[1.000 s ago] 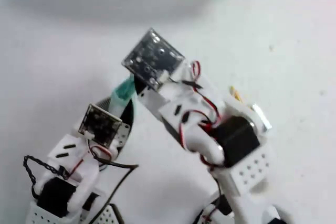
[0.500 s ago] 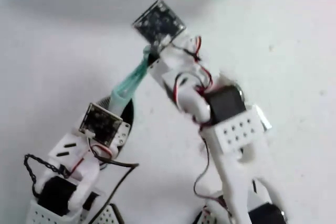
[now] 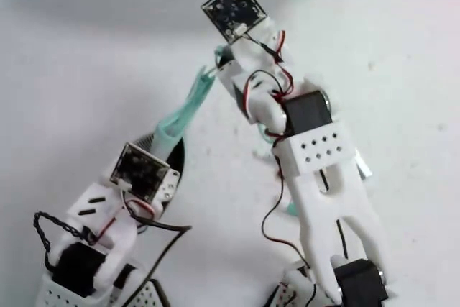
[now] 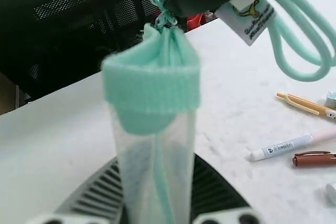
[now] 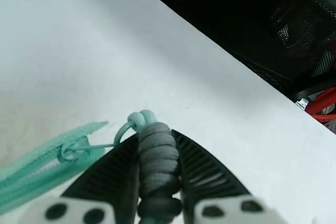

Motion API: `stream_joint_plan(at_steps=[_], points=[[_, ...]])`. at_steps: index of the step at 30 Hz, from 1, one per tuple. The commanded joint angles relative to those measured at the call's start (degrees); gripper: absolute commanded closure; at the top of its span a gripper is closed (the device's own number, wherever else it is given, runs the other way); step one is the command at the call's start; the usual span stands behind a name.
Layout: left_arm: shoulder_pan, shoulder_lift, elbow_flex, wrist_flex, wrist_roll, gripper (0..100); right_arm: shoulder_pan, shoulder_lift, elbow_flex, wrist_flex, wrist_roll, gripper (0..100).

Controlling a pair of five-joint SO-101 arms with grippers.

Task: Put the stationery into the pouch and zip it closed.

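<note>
High view: left gripper [image 3: 168, 150] clamps near end of mint pouch [image 3: 185, 106], stretched between both grippers; right gripper [image 3: 223, 60] pinches zip pull cord [image 5: 134, 121] at far end. Left wrist view: yellow pen [image 4: 302, 103], white marker [image 4: 281, 146], brown pen [image 4: 314, 158] lie on table [image 4: 63, 129], outside pouch.

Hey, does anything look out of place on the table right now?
Yes. The right gripper is shut on the zip pull of the pouch, which the left gripper holds, yet an orange pen, a white pen and a brown pen lie loose on the table. They probably belong inside first.
</note>
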State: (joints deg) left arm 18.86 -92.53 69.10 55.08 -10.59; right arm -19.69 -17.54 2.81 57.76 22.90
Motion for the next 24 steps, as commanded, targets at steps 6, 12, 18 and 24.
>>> stream_joint_plan(at_steps=[6,12,18,24], points=[[-1.89,-0.84,-0.35,-0.53,4.04,80,-3.65,-9.98,-1.23,4.0,-0.97,98.1],[-6.37,-0.84,-2.2,0.44,5.27,75,-9.01,-14.81,-1.67,5.32,-0.97,98.1],[-6.37,-0.84,-2.46,0.53,5.01,76,-10.42,-11.3,-12.22,11.47,-1.14,98.1],[-6.37,-0.84,-2.2,0.09,4.84,79,-9.98,-4.88,-18.73,17.54,-3.16,98.1]])
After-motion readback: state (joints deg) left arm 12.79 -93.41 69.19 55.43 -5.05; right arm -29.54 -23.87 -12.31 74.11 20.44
